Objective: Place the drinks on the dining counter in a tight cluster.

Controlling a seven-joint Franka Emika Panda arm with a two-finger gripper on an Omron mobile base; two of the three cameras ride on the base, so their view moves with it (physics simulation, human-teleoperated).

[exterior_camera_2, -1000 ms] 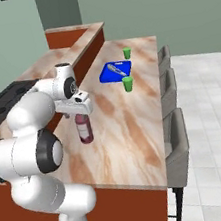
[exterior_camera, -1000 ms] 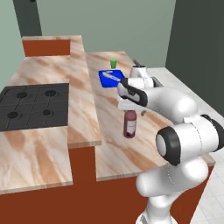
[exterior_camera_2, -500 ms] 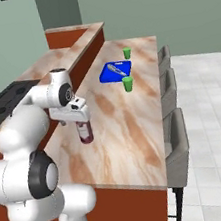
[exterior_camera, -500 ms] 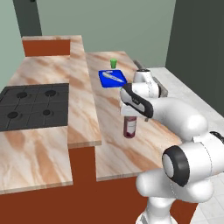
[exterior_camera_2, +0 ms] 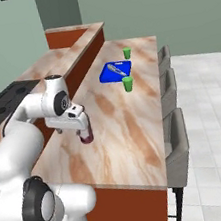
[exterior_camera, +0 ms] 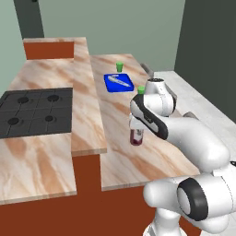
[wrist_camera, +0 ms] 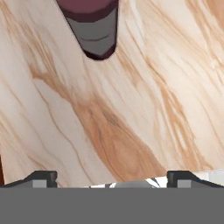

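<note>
A stout maroon drink bottle (exterior_camera: 136, 137) (exterior_camera_2: 86, 136) stands upright on the dining counter (exterior_camera: 119, 162) (exterior_camera_2: 134, 146), a long marble slab with rust veins. My gripper (exterior_camera: 137, 125) (exterior_camera_2: 80, 118) hangs just above and beside the bottle's top, jaws wide open and empty. In the hand view the bottle (wrist_camera: 93, 27) sits at the top edge over the marble (wrist_camera: 131, 109), well clear of my gripper (wrist_camera: 112, 178), whose dark fingertips (wrist_camera: 42, 176) stand far apart.
A blue board (exterior_camera: 118, 82) (exterior_camera_2: 116, 70) with a grey utensil lies farther along the counter, with a green cup (exterior_camera: 120, 66) (exterior_camera_2: 127, 53) beyond it and another (exterior_camera_2: 127, 83) before it. A black stove (exterior_camera: 34, 112) lies left. Grey stools (exterior_camera_2: 176, 142) line the right edge.
My arm's elbow has swung to the right and the hand has come lower and closer to the bottle. The bottle stands in about the same spot and the jaws stayed open.
</note>
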